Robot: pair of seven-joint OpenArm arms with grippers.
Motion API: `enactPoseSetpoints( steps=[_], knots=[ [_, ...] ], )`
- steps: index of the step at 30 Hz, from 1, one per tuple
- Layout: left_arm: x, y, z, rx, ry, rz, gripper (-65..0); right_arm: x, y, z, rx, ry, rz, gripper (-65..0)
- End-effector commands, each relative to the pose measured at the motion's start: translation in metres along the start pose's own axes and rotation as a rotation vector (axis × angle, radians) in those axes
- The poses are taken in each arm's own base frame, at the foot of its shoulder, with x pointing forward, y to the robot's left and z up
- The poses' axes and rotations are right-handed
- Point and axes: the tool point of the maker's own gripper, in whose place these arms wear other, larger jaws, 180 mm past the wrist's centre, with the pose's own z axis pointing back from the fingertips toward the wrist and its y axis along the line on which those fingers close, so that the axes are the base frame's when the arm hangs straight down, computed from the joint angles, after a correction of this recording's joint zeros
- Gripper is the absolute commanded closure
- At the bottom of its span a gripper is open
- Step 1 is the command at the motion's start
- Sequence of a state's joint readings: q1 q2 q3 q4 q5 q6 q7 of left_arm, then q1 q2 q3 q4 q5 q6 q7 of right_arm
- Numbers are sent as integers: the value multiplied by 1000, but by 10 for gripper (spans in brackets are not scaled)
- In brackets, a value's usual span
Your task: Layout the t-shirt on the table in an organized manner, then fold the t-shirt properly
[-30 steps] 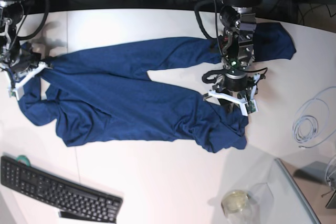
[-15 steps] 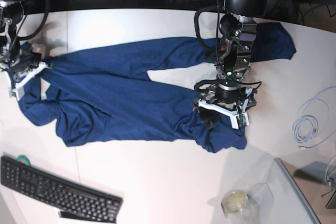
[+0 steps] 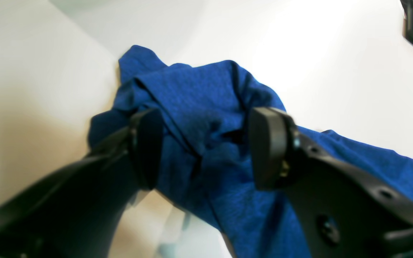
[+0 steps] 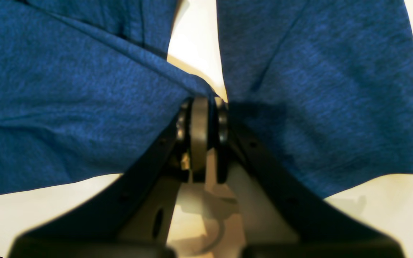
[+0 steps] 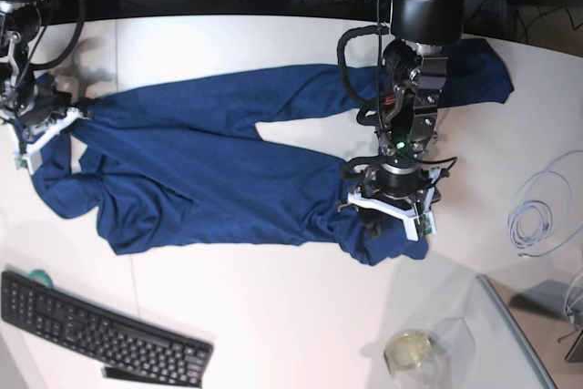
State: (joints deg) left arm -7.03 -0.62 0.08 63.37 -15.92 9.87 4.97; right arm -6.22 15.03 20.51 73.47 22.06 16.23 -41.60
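1. On the table (image 5: 273, 316), the t-shirt (image 5: 219, 179) lies spread crosswise and rumpled, running from the 9 o'clock side of the base view to the 2 o'clock corner.
2. An open wedge of bare table splits the cloth near centre, with one band of fabric toward 12 o'clock and a wider body toward 6 o'clock.
3. The right gripper (image 5: 36, 129) sits at the 9 o'clock end of the t-shirt. In the right wrist view its jaws are pressed together, clamped on a bunched edge of the cloth (image 4: 206, 96); fabric fans out to both sides of the pinch.
4. The left gripper (image 5: 392, 216) stands over the crumpled end of the t-shirt at about 4 o'clock of the base view, pointing down.
5. In the left wrist view the left gripper's fingers (image 3: 145, 147) stand apart, with a raised fold of the t-shirt (image 3: 199, 118) between them. The fold lies against the inner face of one finger; contact with the other cannot be told.
6. The arm of the left gripper crosses above the sleeve end (image 5: 478, 70) at 2 o'clock.
7. A keyboard (image 5: 100, 334) lies at 7 o'clock, apart from the cloth.
8. A coiled cable (image 5: 537, 216) lies at 3 o'clock, and a clear cup (image 5: 410, 350) at 5 o'clock, both apart from the t-shirt.
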Motion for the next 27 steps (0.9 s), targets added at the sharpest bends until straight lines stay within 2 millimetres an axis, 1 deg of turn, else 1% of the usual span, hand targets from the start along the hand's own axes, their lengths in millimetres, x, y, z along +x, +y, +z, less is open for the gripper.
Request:
enactPoseSetpoints(
  steps=[1, 4, 9, 13, 14, 16, 17, 18, 21, 26, 27],
  knots=[
    [16, -5, -5, -11, -44, 2, -337, 18, -5, 5, -11, -44, 9, -29],
    [8, -3, -8, -2, -19, 1, -336, 17, -5, 5, -11, -43, 9, -29],
    [8, 0, -10, 6, -16, 4, -336, 16, -6, 5, -11, -41, 9, -29],
    [3, 2, -12, 11, -3, 4, -336, 16, -6, 5, -11, -41, 9, -29],
    [7, 1, -14, 10, -8, 4, -336, 16, -6, 5, -11, -41, 9, -29],
    [6, 0, -17, 11, -2, 3, -336, 16, -6, 5, -12, -42, 8, -29],
    [3, 0, -17, 13, 7, 3, -336, 16, -6, 5, -12, -42, 8, -29],
    [5, 0, -19, 13, 6, 3, -336, 16, -6, 5, -12, -42, 8, -29],
    [5, -8, -22, 6, 11, 18, -336, 16, -6, 5, -12, -42, 8, -29],
    [3, -8, -23, 7, 16, 18, -334, 16, -6, 5, -12, -42, 8, -29],
    [8, -9, -24, 6, 6, 21, -334, 16, -6, 5, -12, -42, 8, -29]
  ],
)
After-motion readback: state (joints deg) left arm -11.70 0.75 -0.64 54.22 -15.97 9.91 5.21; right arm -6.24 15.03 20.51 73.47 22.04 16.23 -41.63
